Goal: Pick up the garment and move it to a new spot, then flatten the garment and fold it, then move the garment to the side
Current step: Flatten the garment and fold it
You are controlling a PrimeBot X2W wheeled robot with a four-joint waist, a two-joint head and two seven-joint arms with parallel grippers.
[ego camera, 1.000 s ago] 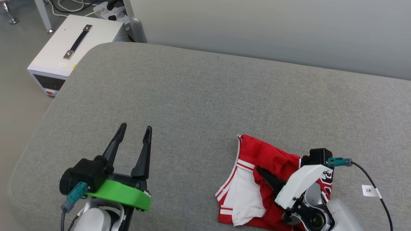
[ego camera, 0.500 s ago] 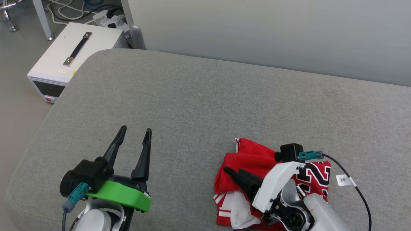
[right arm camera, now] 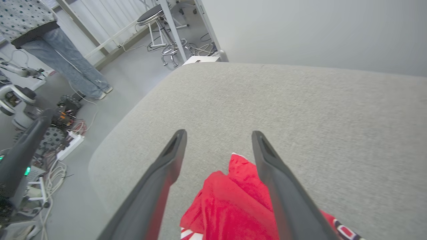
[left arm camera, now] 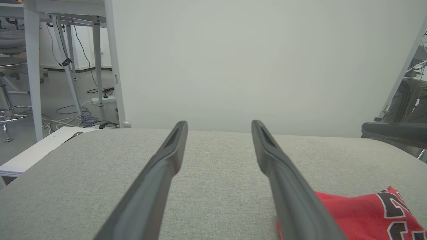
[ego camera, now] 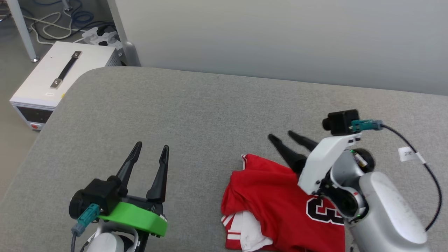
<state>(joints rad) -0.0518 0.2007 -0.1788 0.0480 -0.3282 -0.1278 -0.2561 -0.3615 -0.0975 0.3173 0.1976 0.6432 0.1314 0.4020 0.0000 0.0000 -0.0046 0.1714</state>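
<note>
Garment [ego camera: 276, 199] lies loosely folded at the near right of the grey upholstered surface [ego camera: 196, 108], red body up, with a black white-outlined numeral showing and a white sleeve bunched at its near-left edge. Right gripper [ego camera: 281, 135] hangs over the garment's far edge, fingers spread apart, nothing between them. Left gripper [ego camera: 152, 145] sits near left, well apart from the garment, fingers likewise spread and empty.

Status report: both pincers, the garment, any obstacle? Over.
Left pincer open. Right pincer open over garment, holding nothing. Garment loosely folded on grey surface. No obstacle seen.
</note>
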